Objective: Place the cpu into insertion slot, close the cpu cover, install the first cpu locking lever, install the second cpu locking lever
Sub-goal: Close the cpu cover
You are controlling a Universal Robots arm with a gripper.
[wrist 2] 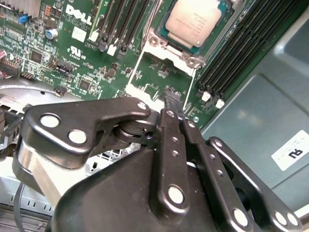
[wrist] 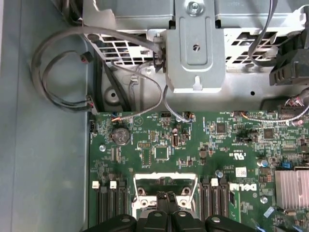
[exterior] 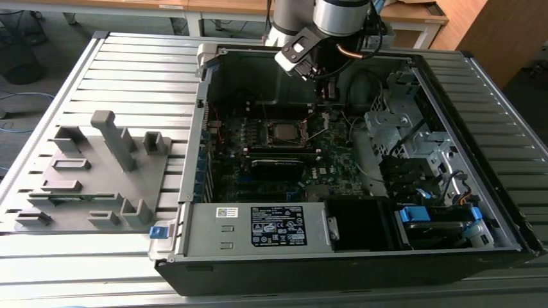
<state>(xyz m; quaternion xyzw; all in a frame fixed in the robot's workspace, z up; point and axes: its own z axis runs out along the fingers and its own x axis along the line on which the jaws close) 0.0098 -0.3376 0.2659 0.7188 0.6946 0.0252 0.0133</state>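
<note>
The cpu, a pale grey square chip, lies in the insertion slot on the green motherboard. The slot sits mid-board in the open computer case. The cpu cover, a thin silvery frame with a square window, is flipped open away from the chip, with green board showing through it. In the first wrist view the cpu cover lies just past the fingertips. My gripper has its black fingers shut together, tips at the cover's free edge. I cannot tell whether they touch it. In the exterior view the gripper hangs inside the case.
Long black memory slots flank the socket. A metal drive cage and looped cables rise beyond the board, and a finned heatsink stands nearby. A power supply fills the case front. A grey fixture lies at the exterior view's left.
</note>
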